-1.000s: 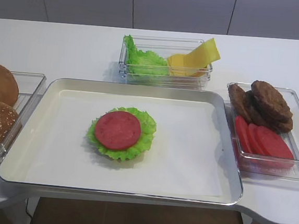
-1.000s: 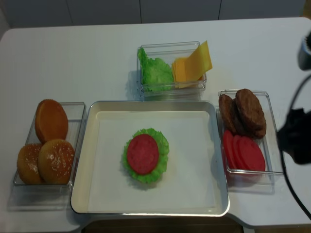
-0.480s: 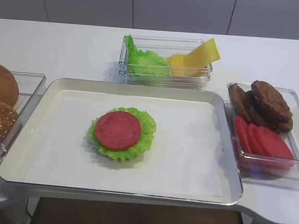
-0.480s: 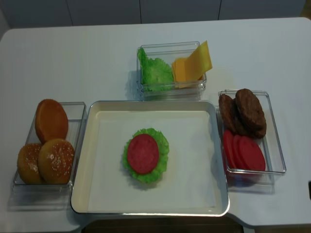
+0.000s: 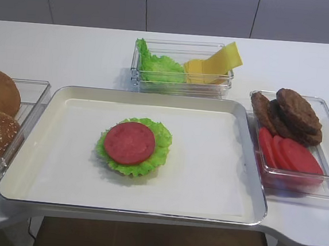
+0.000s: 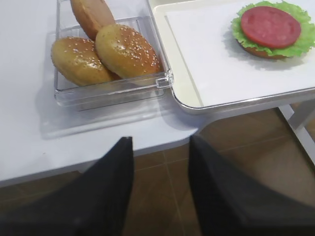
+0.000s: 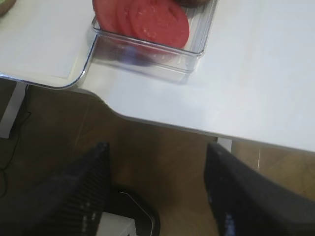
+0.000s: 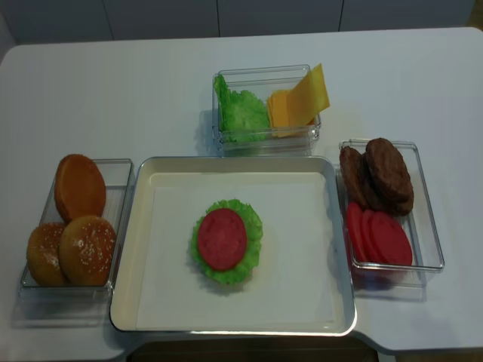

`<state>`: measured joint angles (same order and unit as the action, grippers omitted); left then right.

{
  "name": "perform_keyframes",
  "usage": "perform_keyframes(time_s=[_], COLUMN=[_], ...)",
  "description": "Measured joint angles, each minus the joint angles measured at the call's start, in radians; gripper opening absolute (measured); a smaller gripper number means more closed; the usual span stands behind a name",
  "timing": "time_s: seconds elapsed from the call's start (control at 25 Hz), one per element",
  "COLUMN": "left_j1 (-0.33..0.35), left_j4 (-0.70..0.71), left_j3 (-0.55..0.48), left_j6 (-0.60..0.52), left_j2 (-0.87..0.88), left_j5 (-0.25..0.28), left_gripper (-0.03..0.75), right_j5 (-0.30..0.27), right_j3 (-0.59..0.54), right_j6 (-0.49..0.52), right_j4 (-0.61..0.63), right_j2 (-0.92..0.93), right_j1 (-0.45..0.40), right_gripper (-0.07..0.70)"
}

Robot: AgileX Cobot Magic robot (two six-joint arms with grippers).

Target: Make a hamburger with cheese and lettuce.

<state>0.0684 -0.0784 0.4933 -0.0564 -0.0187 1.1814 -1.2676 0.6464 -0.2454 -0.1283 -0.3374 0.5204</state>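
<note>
The hamburger lies in the middle of the tray: a ruffled green leaf with a round red slice on top. From the left wrist view the hamburger shows a brown bun base under the leaf. Cheese slices lean in the back box beside spare lettuce. Neither gripper appears in the two high views. My left gripper hangs open just past the table's front edge, near the bun box. My right gripper is open too, over the floor below the box of red slices.
Three buns fill a clear box left of the tray. Brown patties and red slices share a clear box on the right. The table's front edge curves inward near the right gripper.
The dark right arm seen at the right edge of the high view a second ago has pulled out of that view. Food and boxes have not moved.
</note>
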Motion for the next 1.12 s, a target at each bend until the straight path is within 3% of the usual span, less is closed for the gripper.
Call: perform_keyframes(time_s=[0.12, 0.32, 0.56, 0.8, 1.12], left_j1=[0.0, 0.0, 0.0, 0.0, 0.0], left_j4=[0.0, 0.0, 0.0, 0.0, 0.0], left_j3=[0.0, 0.0, 0.0, 0.0, 0.0], left_j6=[0.0, 0.0, 0.0, 0.0, 0.0], left_j2=[0.0, 0.0, 0.0, 0.0, 0.0], left_j5=[0.0, 0.0, 0.0, 0.0, 0.0], left_gripper=[0.283, 0.283, 0.283, 0.283, 0.283], right_j5=[0.001, 0.07, 0.137, 0.146, 0.15], right_j3=[-0.025, -0.069, -0.135, -0.147, -0.147], right_j6=[0.002, 0.05, 0.197, 0.265, 0.271], right_j4=[0.0, 0.017, 0.104, 0.143, 0.15], right_j2=[0.034, 0.06, 0.098, 0.113, 0.256], right_j1=[0.0, 0.0, 0.0, 0.009, 0.087], right_gripper=[0.464, 0.462, 0.424, 0.379, 0.37])
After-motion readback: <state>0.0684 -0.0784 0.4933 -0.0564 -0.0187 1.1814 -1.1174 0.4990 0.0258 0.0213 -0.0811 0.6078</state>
